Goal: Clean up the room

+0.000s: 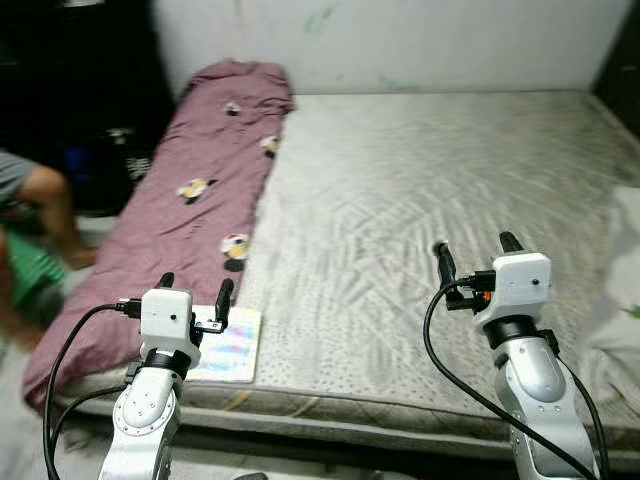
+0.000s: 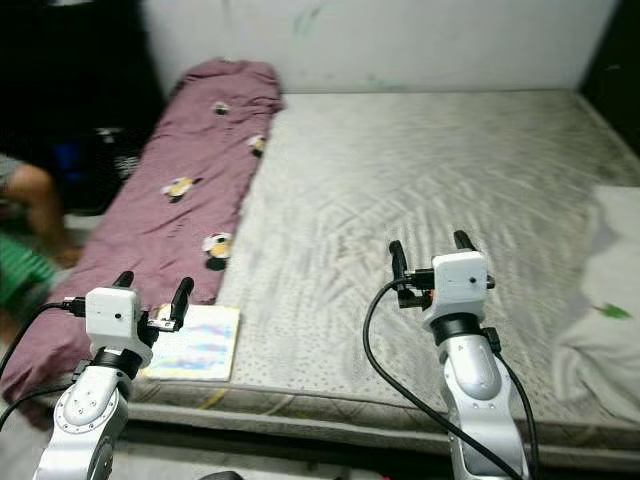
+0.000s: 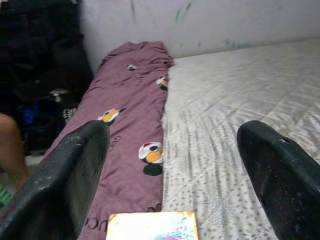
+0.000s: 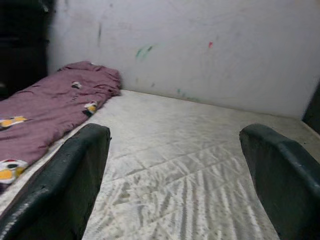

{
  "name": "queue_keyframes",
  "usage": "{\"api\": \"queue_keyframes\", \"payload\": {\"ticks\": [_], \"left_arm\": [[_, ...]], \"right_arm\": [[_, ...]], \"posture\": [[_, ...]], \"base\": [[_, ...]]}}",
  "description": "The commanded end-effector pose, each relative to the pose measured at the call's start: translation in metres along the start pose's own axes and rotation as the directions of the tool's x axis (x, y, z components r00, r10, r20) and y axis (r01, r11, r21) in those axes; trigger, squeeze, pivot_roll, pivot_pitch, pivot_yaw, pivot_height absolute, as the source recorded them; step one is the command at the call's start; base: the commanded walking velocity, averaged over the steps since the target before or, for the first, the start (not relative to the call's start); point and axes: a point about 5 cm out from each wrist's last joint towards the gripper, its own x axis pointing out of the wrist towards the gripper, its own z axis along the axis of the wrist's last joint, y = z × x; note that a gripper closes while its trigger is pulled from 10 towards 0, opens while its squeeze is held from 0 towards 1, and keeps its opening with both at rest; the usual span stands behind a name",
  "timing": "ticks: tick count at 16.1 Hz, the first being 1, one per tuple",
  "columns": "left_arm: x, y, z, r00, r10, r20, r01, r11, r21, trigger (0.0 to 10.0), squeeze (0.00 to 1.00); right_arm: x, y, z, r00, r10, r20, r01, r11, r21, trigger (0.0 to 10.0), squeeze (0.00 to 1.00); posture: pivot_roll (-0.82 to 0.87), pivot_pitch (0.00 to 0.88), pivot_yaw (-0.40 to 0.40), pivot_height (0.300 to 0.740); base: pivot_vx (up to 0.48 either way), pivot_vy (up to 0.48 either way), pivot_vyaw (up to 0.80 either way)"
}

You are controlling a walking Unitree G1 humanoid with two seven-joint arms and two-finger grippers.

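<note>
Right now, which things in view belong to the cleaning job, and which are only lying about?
For the job:
- purple blanket, spread along the mattress's left side
- colourful book, at the near edge by the left gripper
- white cloth, bunched at the right edge

Just there:
- mattress
- wall
- a person's leg, on the left

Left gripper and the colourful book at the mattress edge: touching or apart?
Apart. In the left wrist view the open left gripper has the book lying flat on the mattress below its fingers.
</note>
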Motion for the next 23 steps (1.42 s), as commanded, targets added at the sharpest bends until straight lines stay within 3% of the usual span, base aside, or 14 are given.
{"api": "queue_keyframes", "payload": {"ticks": [1, 6, 23], "left_arm": [[0.0013, 0.0044, 0.0023, 1.000, 0.008, 0.010, -0.008, 1.000, 0.013, 10.0, 0.00], [0.0022, 0.0036, 0.0025, 1.000, -0.009, 0.008, 0.008, 1.000, 0.025, 10.0, 0.00], [0.0020, 0.0012, 0.0018, 1.000, -0.016, 0.007, 0.016, 1.000, 0.019, 10.0, 0.00]], "right_arm": [[0.0024, 0.0022, 0.0033, 1.000, 0.009, 0.014, -0.009, 1.000, 0.011, 10.0, 0.00], [0.0035, 0.0017, 0.0013, 1.000, -0.002, 0.003, 0.002, 1.000, 0.015, 10.0, 0.00], [0.0032, 0.0008, 0.0004, 1.000, 0.002, -0.006, -0.002, 1.000, 0.017, 10.0, 0.00]], "posture": [[-0.12, 0.000, 0.044, 0.740], [-0.12, 0.000, 0.044, 0.740], [-0.13, 0.000, 0.041, 0.740]], "base": [[0.000, 0.000, 0.00], [0.000, -0.050, 0.00], [0.000, -0.333, -0.09]]}}
